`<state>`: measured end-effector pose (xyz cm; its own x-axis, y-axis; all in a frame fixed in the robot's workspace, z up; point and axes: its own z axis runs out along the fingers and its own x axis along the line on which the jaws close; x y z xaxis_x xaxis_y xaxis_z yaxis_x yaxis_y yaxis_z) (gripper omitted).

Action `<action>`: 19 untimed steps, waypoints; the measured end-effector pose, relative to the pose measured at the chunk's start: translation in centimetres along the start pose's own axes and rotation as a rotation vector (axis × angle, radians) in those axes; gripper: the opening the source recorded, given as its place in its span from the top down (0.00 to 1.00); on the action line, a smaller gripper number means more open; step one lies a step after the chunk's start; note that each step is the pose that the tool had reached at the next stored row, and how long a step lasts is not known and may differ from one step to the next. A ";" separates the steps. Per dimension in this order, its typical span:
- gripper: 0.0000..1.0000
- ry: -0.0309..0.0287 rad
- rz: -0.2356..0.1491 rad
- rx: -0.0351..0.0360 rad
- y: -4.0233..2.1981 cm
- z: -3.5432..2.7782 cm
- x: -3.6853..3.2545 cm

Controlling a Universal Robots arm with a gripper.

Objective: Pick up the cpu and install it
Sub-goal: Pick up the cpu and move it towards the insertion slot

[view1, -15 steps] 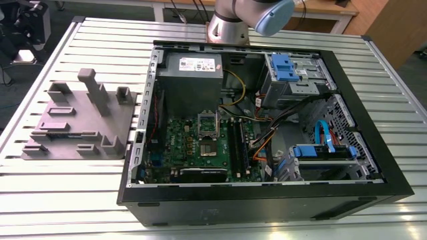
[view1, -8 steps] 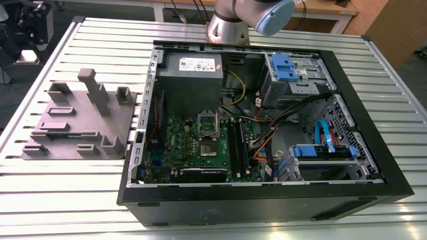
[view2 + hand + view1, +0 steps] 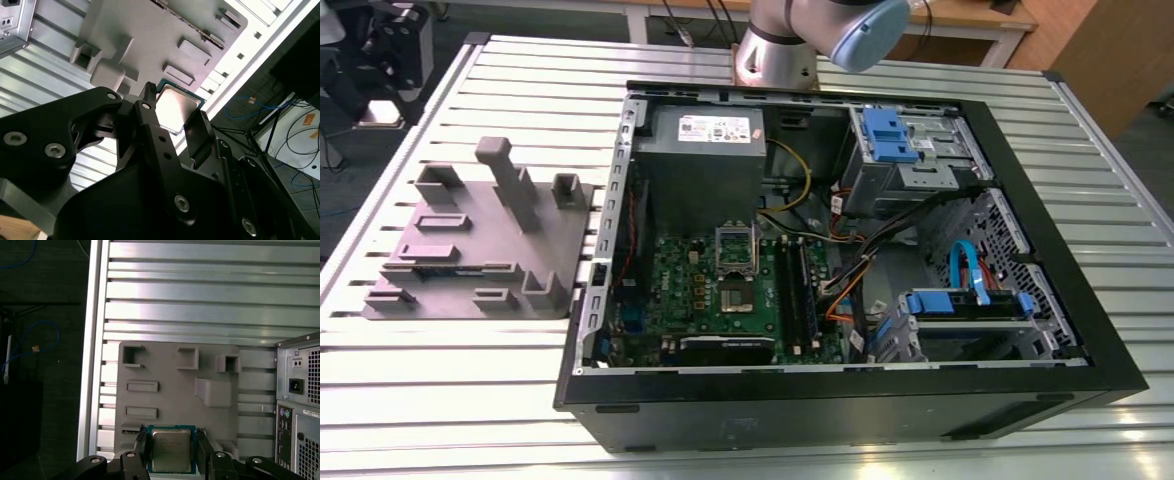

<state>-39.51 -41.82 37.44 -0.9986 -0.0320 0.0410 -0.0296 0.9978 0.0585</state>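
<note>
In the exterior view, one grey plastic fixture with upright blocks (image 3: pixel 467 250) sits on the slatted aluminium table (image 3: pixel 400 400), just beside one open black computer case (image 3: pixel 854 400).

In the second wrist view, the gripper (image 3: pixel 175 107) has two black fingers (image 3: pixel 150 120) clamped on opposite edges of the one small, square, silver-topped cpu (image 3: pixel 172 102).

In the first wrist view, the cpu overlaps the fixture's edge, with bare slats beyond.

Fixture (image 3: pixel 474 245) on counter (image 3: pixel 454 400), exterior view's left of PC case (image 3: pixel 854 388) (socket (image 3: pixel 735 270) inside); cpu (image 3: pixel 171 452) in end effector (image 3: pixel 172 444) above fixture.
</note>
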 end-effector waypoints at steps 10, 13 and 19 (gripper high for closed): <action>0.53 0.0000 0.000 0.0000 -0.01 -0.01 -0.29; 0.53 0.0001 0.000 0.0001 -0.01 -0.02 -0.36; 0.53 0.0000 0.000 0.0000 -0.02 -0.02 -0.50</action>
<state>-39.01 -41.82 37.44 -0.9986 -0.0320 0.0410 -0.0296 0.9978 0.0586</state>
